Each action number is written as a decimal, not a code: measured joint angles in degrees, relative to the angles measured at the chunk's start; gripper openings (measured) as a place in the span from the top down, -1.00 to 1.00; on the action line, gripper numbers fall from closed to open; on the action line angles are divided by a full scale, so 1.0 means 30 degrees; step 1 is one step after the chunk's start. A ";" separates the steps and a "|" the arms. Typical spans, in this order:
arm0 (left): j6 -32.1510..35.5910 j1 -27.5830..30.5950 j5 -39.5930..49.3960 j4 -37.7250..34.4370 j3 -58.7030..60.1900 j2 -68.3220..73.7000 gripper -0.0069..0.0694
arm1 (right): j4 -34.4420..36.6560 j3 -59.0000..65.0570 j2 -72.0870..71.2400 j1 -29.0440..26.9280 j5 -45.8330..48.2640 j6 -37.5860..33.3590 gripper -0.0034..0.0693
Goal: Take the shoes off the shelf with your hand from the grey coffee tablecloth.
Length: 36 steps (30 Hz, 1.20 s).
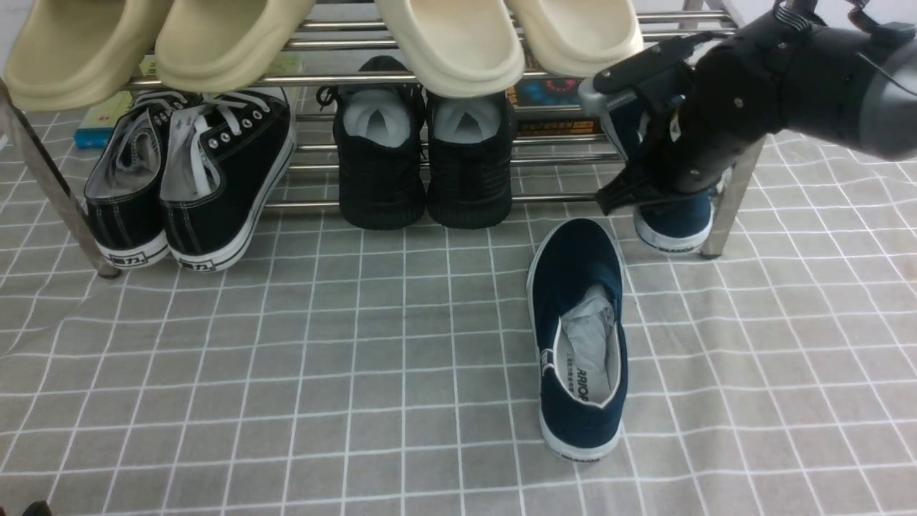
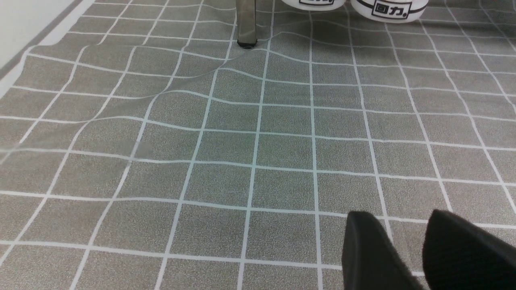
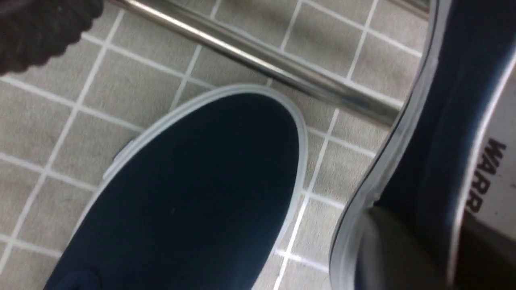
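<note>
Front view: my right arm [image 1: 738,107] angles down onto the navy shoe [image 1: 677,218] at the shelf [image 1: 559,197] end; its mate [image 1: 579,337] lies on the tablecloth [image 1: 286,358]. Left wrist: left gripper [image 2: 407,249] empty, jaws slightly apart. Right wrist: right gripper [image 3: 427,249] pinches the shoe's side wall.

Grey tablecloth [image 1: 215,373] under a metal shelf [image 1: 54,186]
One navy shoe [image 1: 580,337] lies centre right on the cloth; the second navy shoe [image 1: 677,218] leans on the shelf, upper right.

Front camera, between the arms, looks across grey white-gridded cloth [image 1: 286,358] to a metal-tube shoe rack [image 1: 308,203]. Left wrist camera skims that cloth by the rack; right wrist camera sits close above navy-blue canvas shoes [image 3: 193,181].
</note>
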 joint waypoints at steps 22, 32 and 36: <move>0.0000 0.0000 0.0000 0.0000 0.0000 0.0000 0.19 | 0.3477 0.5548 -0.6888 0.2372 0.7943 0.0001 0.84; 0.0000 0.0000 0.0000 0.0000 0.0000 0.0000 0.19 | 0.3274 0.7025 -0.6750 0.2372 0.4027 0.0051 0.84; 0.0000 0.0000 0.0000 0.0000 0.0000 0.0000 0.19 | 0.3141 0.7025 -0.6206 0.2372 0.3665 0.0066 0.84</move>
